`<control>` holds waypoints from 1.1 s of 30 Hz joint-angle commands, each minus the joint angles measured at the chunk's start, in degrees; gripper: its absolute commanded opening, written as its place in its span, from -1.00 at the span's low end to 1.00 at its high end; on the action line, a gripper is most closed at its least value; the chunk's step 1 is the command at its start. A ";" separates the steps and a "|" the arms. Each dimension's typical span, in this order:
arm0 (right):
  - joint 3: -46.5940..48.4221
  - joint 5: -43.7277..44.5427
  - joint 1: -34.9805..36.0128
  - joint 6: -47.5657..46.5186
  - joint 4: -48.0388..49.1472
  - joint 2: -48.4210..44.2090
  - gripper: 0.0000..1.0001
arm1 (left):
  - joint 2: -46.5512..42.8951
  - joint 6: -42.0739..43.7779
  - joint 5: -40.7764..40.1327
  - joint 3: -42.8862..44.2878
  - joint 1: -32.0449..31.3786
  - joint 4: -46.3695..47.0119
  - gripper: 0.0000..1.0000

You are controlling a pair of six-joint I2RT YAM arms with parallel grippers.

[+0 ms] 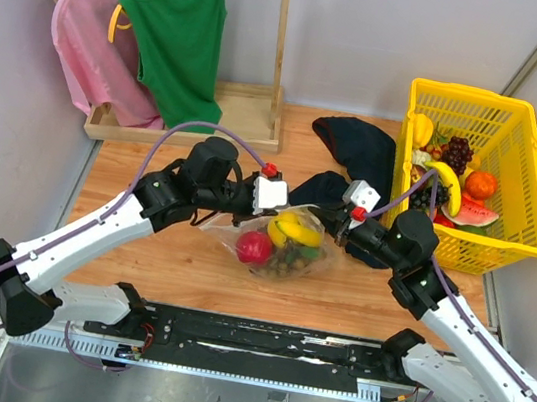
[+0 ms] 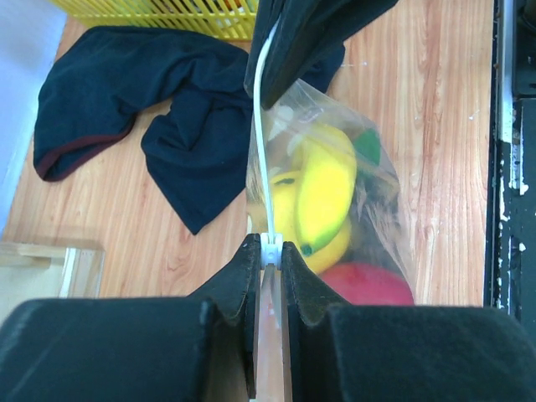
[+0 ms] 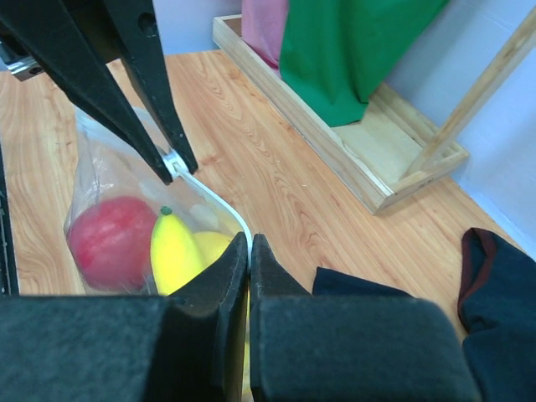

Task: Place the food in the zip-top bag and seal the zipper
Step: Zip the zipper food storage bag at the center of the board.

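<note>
Centrally over the wooden surface [image 1: 187, 270] hangs the zip-top bag [image 1: 226, 227], clear plastic, with a yellow banana [image 1: 297, 229] and a red apple [image 1: 253, 247] inside. Its zipper [image 2: 261, 151], a pale strip along the mouth edge, is stretched in a shallow curve between the two arms.

The left claw [image 2: 268, 251] has its fingers closed on the white slider of the strip. The right claw [image 3: 249, 243] is likewise clamped on the strip's end, with no gap showing between its fingers.

A dark navy cloth [image 1: 363, 144] lies just behind the bag, touching or nearly touching it. A yellow lattice basket [image 1: 467, 89] of fruit stands at the far right edge, near the right arm. A wooden rack base [image 1: 246, 112] sits at the far left, well apart from the bag, with bare wood between them. A black rail [image 1: 258, 336] runs along the near edge, with a strip of wood between it and the bag.
</note>
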 commanded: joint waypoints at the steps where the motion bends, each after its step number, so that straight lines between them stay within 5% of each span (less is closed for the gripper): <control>1: -0.41 8.40 -0.04 0.47 1.51 -2.58 -0.99 | -3.13 -1.28 -2.31 -1.26 0.19 -2.33 -0.99; 14: -0.94 17.32 -1.17 2.57 -3.77 -4.94 -0.99 | -5.69 -2.56 -3.66 -5.54 0.19 -2.23 -0.99; 21: 3.30 8.66 -1.29 -0.98 -8.87 -1.71 -0.98 | -5.11 -0.46 -1.17 -4.18 0.19 -2.56 -0.99; 26: 6.53 -3.60 -1.27 -4.36 -11.65 1.78 -0.04 | -3.34 1.68 0.86 -2.12 0.18 -1.98 -0.99; 33: 12.08 -13.14 -1.20 -7.53 -14.58 8.03 0.25 | -1.76 2.69 3.26 -0.76 0.19 -1.14 -0.99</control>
